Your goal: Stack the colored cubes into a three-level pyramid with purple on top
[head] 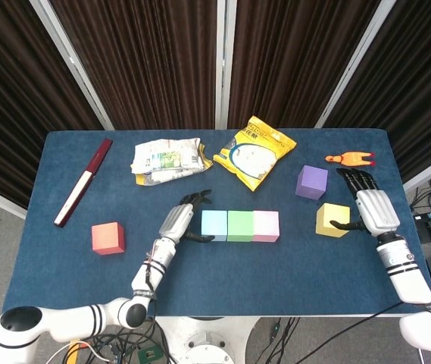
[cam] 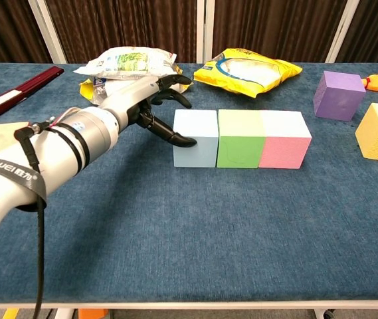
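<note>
The worktop (head: 291, 265) is deep blue cloth. On it sit a light blue cube (head: 213, 225), a green cube (head: 240, 225) and a pink cube (head: 266, 225); right of the pink cube are a yellow cube (head: 330, 218) and a purple cube (head: 311, 182). A red-orange cube (head: 107, 237) lies left of the light blue cube. The snack bag (head: 254, 152) is yellow with a white panel. The toy figure (head: 349, 158) is orange. The flat case (head: 83, 182) is dark red with a pale band. Both hands, left hand (head: 179, 220) and right hand (head: 370, 205), are silver-white with black fingers.

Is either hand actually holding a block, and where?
Neither lifts one. Left hand touches the blue cube's left side; right hand hovers above the yellow cube.
</note>
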Available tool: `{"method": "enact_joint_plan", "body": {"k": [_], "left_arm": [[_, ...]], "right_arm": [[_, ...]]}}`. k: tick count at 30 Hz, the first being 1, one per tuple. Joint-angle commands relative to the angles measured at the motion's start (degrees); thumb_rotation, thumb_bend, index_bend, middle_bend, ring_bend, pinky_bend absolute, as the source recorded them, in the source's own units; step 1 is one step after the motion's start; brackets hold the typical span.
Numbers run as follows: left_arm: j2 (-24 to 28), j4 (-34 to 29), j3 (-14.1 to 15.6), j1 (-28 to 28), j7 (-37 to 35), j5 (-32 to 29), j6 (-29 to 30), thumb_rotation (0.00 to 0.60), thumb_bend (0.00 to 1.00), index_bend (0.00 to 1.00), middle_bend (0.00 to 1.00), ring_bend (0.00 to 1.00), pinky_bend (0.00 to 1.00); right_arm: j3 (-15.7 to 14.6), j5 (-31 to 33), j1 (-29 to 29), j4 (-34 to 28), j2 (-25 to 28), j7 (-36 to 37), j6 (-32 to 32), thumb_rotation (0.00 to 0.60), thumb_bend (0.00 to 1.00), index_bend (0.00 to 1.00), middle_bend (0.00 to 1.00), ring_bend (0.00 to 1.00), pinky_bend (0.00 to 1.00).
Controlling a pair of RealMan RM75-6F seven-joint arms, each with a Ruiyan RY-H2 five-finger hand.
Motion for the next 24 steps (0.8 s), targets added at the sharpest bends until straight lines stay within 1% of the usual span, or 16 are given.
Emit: {"method": "enact_joint_plan", "body": {"k": [1, 7, 10, 13, 16, 17, 22, 24], "left_arm": [[0.1, -0.3, 0.0, 0.0, 0.0, 0.0, 0.0, 0.600, 0.11, 0.08, 0.19, 0.04, 0.03], [1.3, -2.5, 0.2, 0.1, 0.6, 0.4, 0.0, 0.600, 0.10, 0.07, 0.15, 0.01, 0.02], [2.8, -4.8, 0.7, 0.7, 1.6, 0.3, 0.5, 0.600, 0.09, 0.06, 0.13, 0.00, 0.02], [5.4, -8.1, 1.8, 2.3, 3.2, -0.3, 1.7, 0.600, 0.09, 0.06, 0.11, 0.00, 0.02], [9.2, -12.2, 3.0, 4.9, 4.6, -0.8, 3.9, 0.600, 0.09, 0.06, 0.11, 0.00, 0.02], [11.3, -14.1, 3.6, 6.0, 5.2, -1.0, 4.6, 0.600, 0.09, 0.06, 0.10, 0.00, 0.02], [20.8, -21.9, 6.4, 10.2, 7.2, -0.4, 6.9, 0.600, 0.09, 0.06, 0.09, 0.00, 0.02], [24.1, -23.9, 7.3, 11.4, 7.6, 0.2, 7.3, 0.600, 0.09, 0.06, 0.09, 0.00, 0.02]], "right_arm": [[0.0, 0.0, 0.0, 0.0, 0.1, 0.0, 0.0, 0.600, 0.00, 0.00, 0.07, 0.00, 0.00], [-0.1, -0.1, 0.0, -0.1, 0.4, 0.0, -0.3, 0.600, 0.00, 0.00, 0.07, 0.00, 0.00], [-0.3, -0.3, 0.0, -0.1, 0.8, -0.4, -0.5, 0.600, 0.00, 0.00, 0.07, 0.00, 0.00], [-0.6, -0.5, 0.0, -0.4, 1.4, -1.0, -0.7, 0.600, 0.00, 0.00, 0.08, 0.00, 0.00], [-1.1, -0.1, -0.4, -1.6, 2.5, -2.3, -1.3, 0.600, 0.00, 0.00, 0.10, 0.00, 0.00], [-1.4, 0.6, -0.6, -2.4, 3.2, -3.4, -2.0, 0.600, 0.00, 0.00, 0.11, 0.00, 0.00], [-1.6, 5.2, -1.5, -6.9, 5.9, -8.4, -4.2, 0.600, 0.00, 0.00, 0.14, 0.00, 0.00], [-1.4, 7.1, -1.8, -8.1, 6.5, -10.0, -4.6, 0.600, 0.00, 0.00, 0.16, 0.00, 0.00]]}}
